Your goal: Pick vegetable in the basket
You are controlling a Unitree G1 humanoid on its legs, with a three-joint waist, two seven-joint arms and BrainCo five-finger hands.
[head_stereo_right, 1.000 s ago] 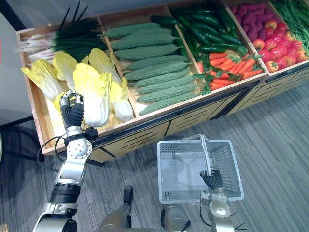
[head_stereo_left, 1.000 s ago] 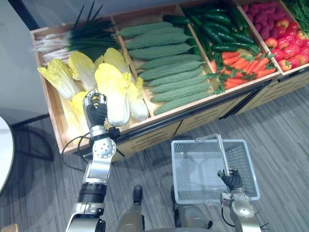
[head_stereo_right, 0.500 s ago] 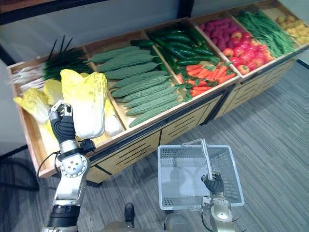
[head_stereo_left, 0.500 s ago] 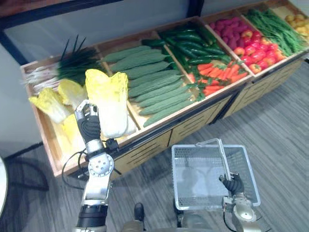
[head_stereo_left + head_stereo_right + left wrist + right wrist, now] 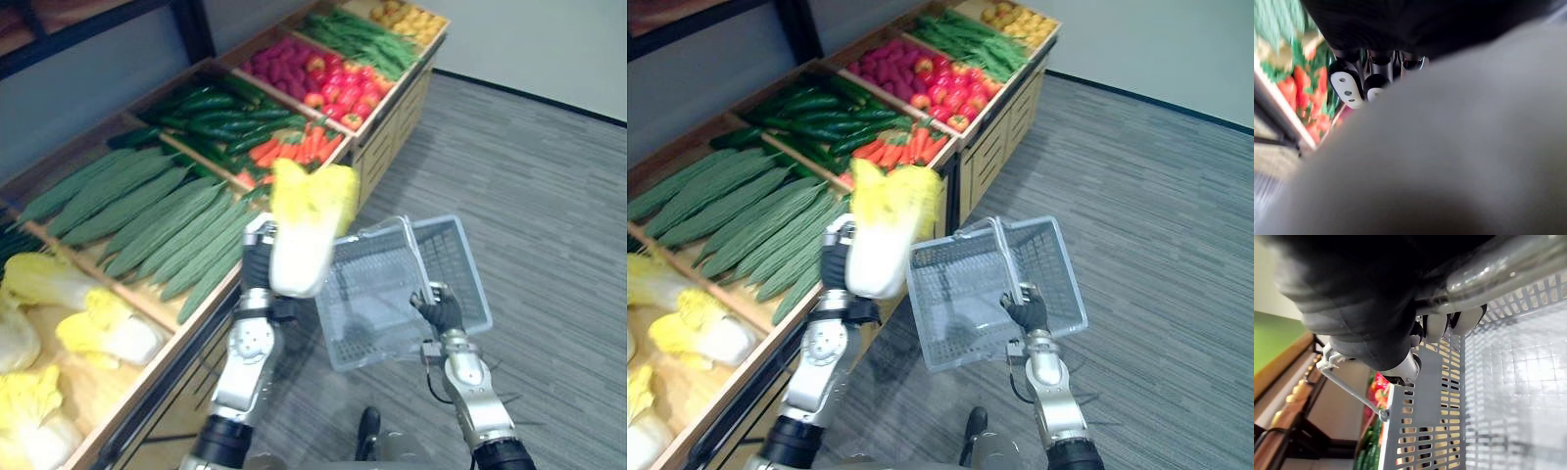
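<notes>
The cabbage (image 5: 299,233) hangs in the air just beside the basket (image 5: 377,294), at the rim that faces the stand (image 5: 387,137), and it is not yet inside. It stands upright, yellow leaves on top and pale stem end down, probably so that the heavy end goes into the basket first. The left robot hand (image 5: 258,266) has its fingers curled round the lower, firmer half. In the left wrist view the cabbage's pale side lies close against the fingertips (image 5: 1346,89), which suggests a snug hold on a bulky, smooth thing.

The right robot hand (image 5: 438,309) is closed round the handle (image 5: 1508,262) and carries the basket clear of the floor (image 5: 549,176). The basket looks empty and seems tipped a little, its open mouth up and near the cabbage, likely to shorten the move across. What the task lacks is the drop into the basket.

Beyond the cabbage, away from the basket, the stand holds long green gourds (image 5: 147,220) and carrots (image 5: 294,147). More cabbages (image 5: 98,333) lie at the stand's near end.
</notes>
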